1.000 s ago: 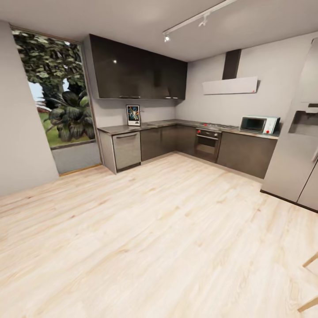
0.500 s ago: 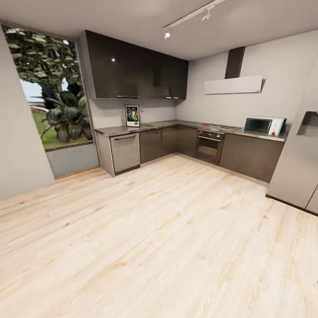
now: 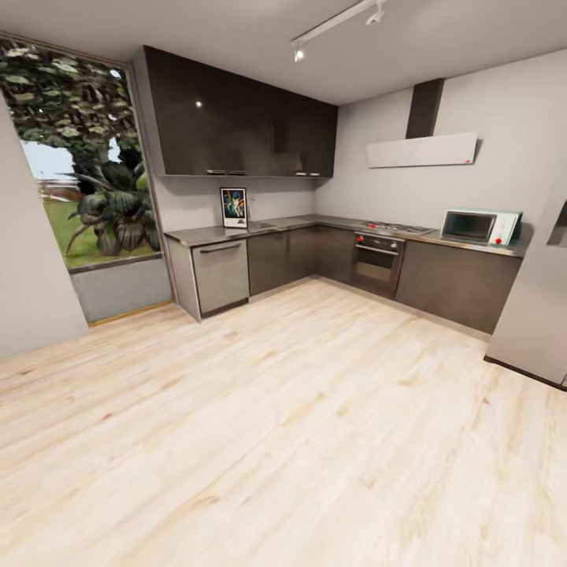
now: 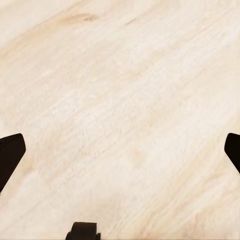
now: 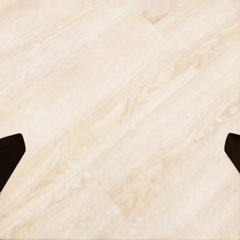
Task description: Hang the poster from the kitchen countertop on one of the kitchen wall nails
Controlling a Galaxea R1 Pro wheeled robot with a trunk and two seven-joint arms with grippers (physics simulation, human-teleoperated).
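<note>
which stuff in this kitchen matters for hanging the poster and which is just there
For the job:
- poster, standing against the wall
- kitchen countertop under it
- left pincer and right pincer, both open over the wood floor

Just there:
- microwave
- oven
- range hood
- window

No wall nail can be made out.

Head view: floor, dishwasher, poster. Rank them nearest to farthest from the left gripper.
1. The floor, directly in front of the open left gripper, as its wrist view shows.
2. The dishwasher, across the room, under the countertop near its left end.
3. The poster, above and behind the dishwasher, standing at the back of the countertop by the wall.
</note>
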